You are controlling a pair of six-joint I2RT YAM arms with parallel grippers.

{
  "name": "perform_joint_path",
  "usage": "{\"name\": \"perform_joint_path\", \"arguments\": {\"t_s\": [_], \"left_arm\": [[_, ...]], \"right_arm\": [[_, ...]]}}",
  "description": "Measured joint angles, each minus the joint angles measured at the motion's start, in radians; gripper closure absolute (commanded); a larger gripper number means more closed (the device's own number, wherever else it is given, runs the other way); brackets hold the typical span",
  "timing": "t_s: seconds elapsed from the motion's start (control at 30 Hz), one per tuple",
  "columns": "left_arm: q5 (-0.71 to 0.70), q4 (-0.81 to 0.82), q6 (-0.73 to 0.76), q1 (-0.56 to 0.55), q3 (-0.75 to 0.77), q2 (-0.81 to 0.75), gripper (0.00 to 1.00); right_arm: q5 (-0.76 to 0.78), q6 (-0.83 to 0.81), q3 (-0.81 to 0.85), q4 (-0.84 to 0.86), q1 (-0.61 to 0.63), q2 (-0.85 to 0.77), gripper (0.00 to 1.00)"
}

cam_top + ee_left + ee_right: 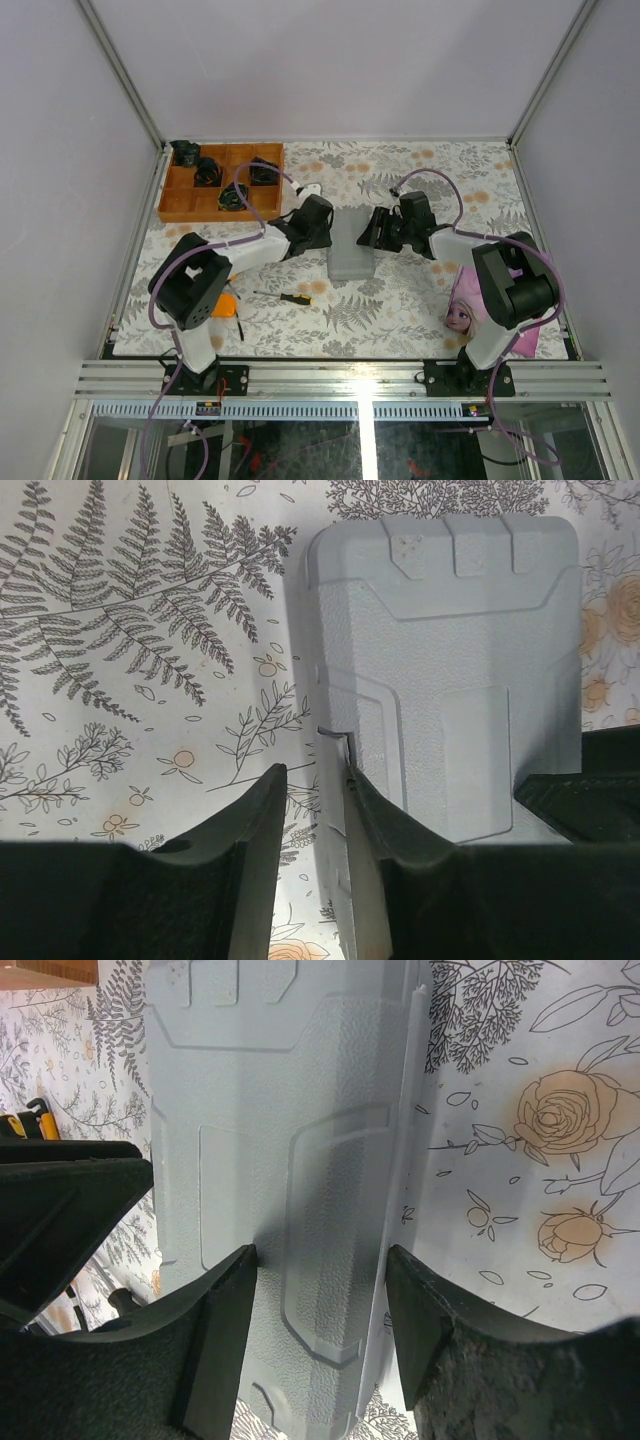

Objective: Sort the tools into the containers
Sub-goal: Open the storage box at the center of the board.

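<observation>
Surface (400,300): floral. Grey case (350,245): centre, closed; I judge stiff, light, slick; grip long edges. Wooden tray (180,180): far left. Pink bag with a cartoon girl: near right. Left end effector (312,775): part open astride case's left lip. Right end effector (320,1260): wide open over right edge. Screwdriver (283,297), tape measure (225,305): near left, beside my left arm.

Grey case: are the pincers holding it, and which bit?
Not firmly, it seems. The left pincer straddles the grey case at its left edge with a gap; the right pincer spans its right edge, grip unclear.
</observation>
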Motion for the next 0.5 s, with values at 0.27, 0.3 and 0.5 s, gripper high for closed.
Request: {"name": "perform_joint_path", "arguments": {"t_s": [0.27, 0.3, 0.5], "left_arm": [[-0.105, -0.096, 0.046, -0.035, 0.078, 0.036, 0.78], [-0.115, -0.104, 0.05, -0.039, 0.084, 0.039, 0.78], [-0.162, -0.137, 0.061, -0.05, 0.105, 0.048, 0.82]], "right_arm": [[0.011, -0.001, 0.032, -0.039, 0.0, 0.013, 0.43], [0.013, -0.002, 0.036, -0.041, 0.001, 0.015, 0.43], [0.016, -0.004, 0.051, -0.043, 0.006, 0.028, 0.43]]}}
